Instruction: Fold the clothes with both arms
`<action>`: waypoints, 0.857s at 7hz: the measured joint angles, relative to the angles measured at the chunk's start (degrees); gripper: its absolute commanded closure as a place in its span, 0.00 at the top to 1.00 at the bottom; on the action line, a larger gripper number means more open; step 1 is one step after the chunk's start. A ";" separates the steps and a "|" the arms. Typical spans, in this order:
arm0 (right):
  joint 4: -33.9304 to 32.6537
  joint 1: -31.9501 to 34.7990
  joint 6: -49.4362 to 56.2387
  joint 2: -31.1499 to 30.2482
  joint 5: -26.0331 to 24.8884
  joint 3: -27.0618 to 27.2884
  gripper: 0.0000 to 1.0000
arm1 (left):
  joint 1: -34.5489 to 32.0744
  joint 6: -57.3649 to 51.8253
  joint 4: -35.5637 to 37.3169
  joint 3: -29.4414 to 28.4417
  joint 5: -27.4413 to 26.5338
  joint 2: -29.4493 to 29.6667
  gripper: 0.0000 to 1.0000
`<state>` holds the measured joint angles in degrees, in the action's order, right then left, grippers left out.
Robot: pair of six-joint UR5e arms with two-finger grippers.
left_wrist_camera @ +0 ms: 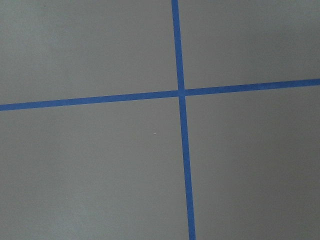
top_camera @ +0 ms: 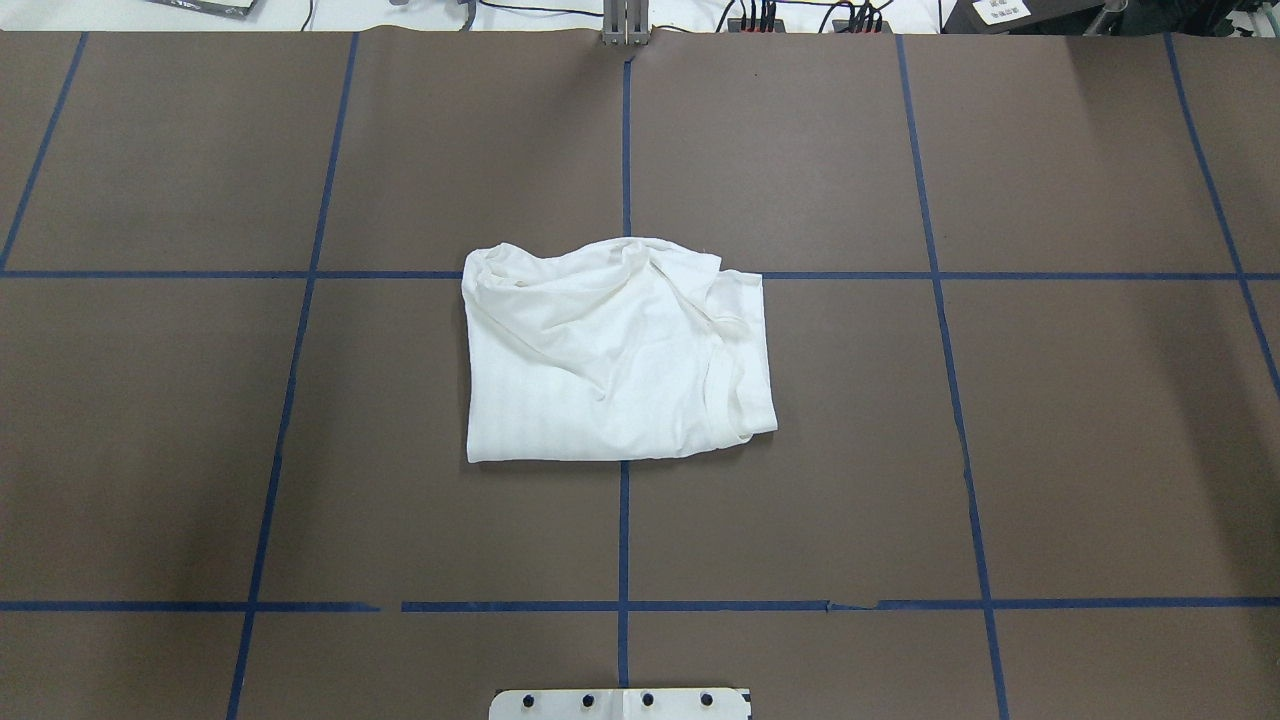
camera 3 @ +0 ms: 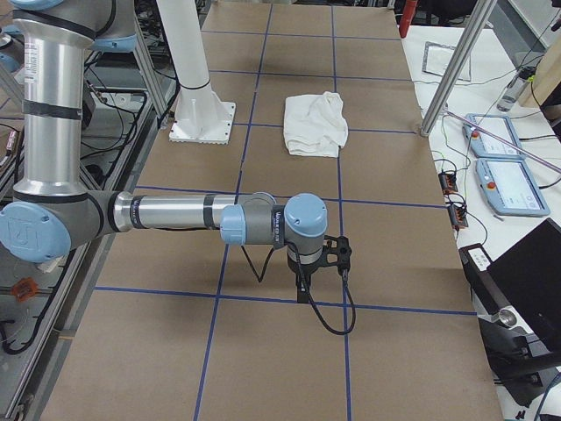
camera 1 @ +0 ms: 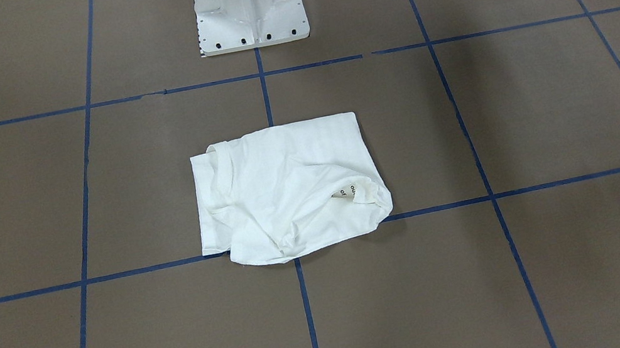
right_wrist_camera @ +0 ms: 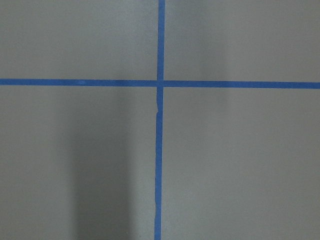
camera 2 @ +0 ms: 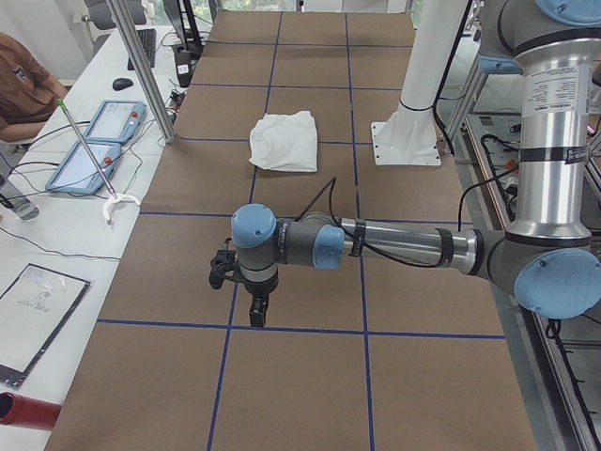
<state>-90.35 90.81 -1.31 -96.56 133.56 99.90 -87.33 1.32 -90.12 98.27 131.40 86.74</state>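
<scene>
The clothes are one white shirt point(camera 1: 287, 190), folded into a rough, wrinkled rectangle in the middle of the brown table point(top_camera: 1050, 400). Its ribbed collar point(top_camera: 722, 385) shows on the overhead view's right. A bit of black print point(camera 1: 351, 190) peeks from a fold. The shirt also shows far off in the side views point(camera 2: 284, 141) point(camera 3: 316, 123). My left gripper point(camera 2: 258, 312) hangs over a tape line well away from it, and so does my right gripper point(camera 3: 302, 288). I cannot tell whether either is open or shut. Both wrist views show only bare table and blue tape point(left_wrist_camera: 181, 92) point(right_wrist_camera: 160, 82).
Blue tape lines point(top_camera: 625, 150) divide the table into squares. The white pedestal base point(camera 1: 248, 6) stands at the robot's edge. Teach pendants point(camera 2: 94, 141) point(camera 3: 504, 162), a laptop point(camera 3: 526, 272) and metal posts point(camera 2: 141, 66) line the far side, where a person's arm point(camera 2: 19, 85) shows.
</scene>
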 measured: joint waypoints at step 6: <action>0.00 0.01 -0.02 -0.11 0.92 0.12 1.00 | -0.04 0.00 0.03 0.22 0.00 -0.09 1.00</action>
<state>-90.35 90.82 -1.33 -96.67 134.47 100.02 -87.36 1.32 -90.09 98.49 131.40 86.64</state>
